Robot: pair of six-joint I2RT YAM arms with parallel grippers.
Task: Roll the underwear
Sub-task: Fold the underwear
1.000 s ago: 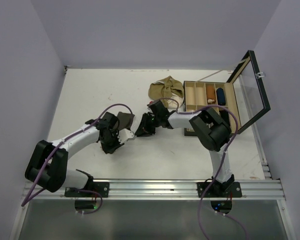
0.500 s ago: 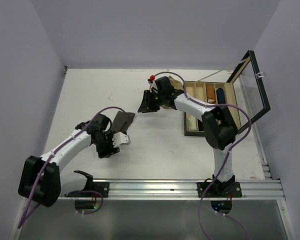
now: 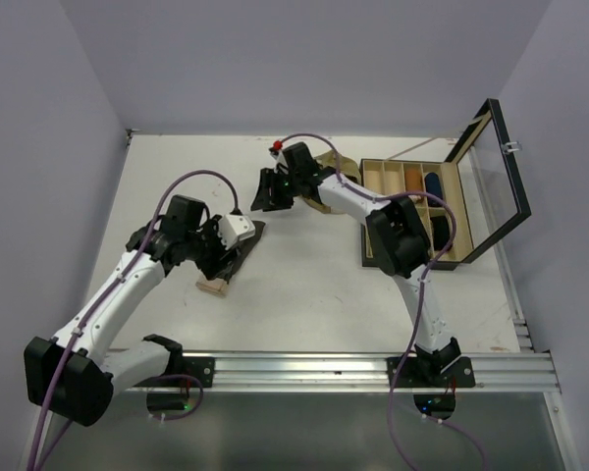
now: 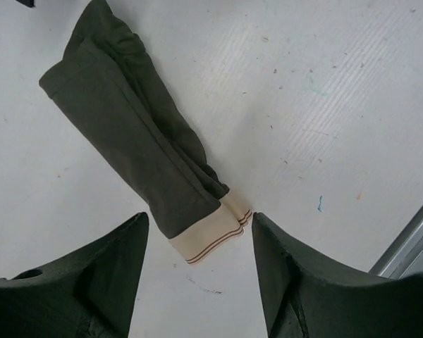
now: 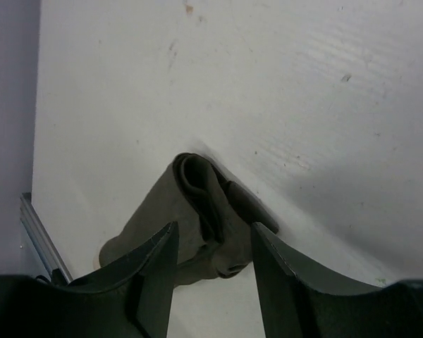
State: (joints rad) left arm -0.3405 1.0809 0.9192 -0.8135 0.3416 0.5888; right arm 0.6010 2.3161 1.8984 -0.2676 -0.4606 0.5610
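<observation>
The dark brown underwear lies flat on the table as a long folded strip, with its beige waistband at the near end. My left gripper is open and hovers well above the waistband end, touching nothing. In the top view the strip runs to the waistband under my left gripper. My right gripper is open above the strip's bunched far end, and in the top view it is beyond that end. The olive-tan underwear is mostly hidden behind the right arm.
A wooden compartment box with a raised glass lid stands at the right and holds a few rolled items. Purple walls close in the table at the left, back and right. A metal rail runs along the near edge.
My left gripper has swung back over the dark strip, whose beige waistband now shows at the near end. My right gripper has moved left and farther back, to above the strip's far end.
</observation>
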